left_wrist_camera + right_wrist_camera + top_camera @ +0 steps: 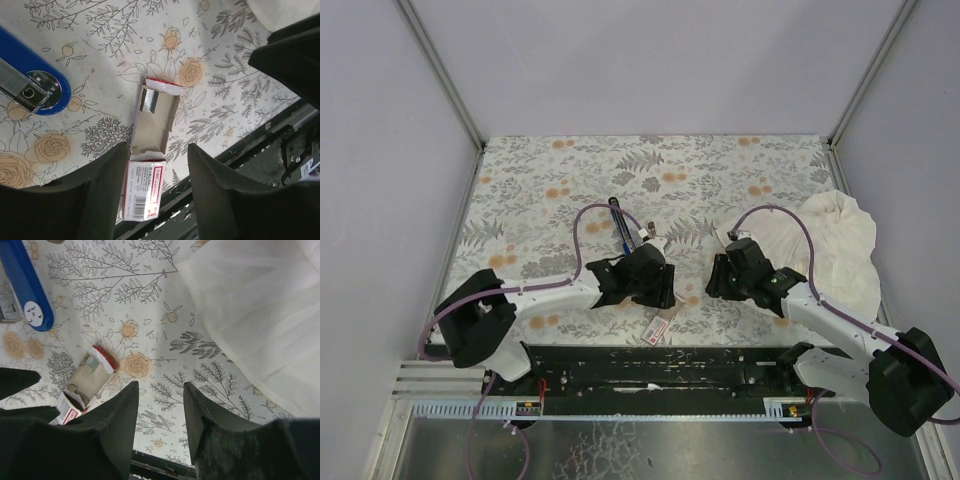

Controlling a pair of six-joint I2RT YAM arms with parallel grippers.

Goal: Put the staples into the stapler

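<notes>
The left gripper (157,148), jaws parted and clamping nothing, straddles the near end of the cardboard staple tray (152,125), whose long axis runs straight away from its fingers, with the white box (142,192) butting that end. The opened blue stapler (30,62) lies near, up-left in the left wrist view, with nothing between; the right gripper (160,390), also parted and empty, hangs farther off beside the white cloth (250,315)

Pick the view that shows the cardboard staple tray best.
Left wrist: the cardboard tray lies whole and close, mid-frame, with the staples visible inside. Right wrist shows it smaller, oblique, low left. Top external: the left end effector partly covers it; only some of it shows beside the staple box.
</notes>
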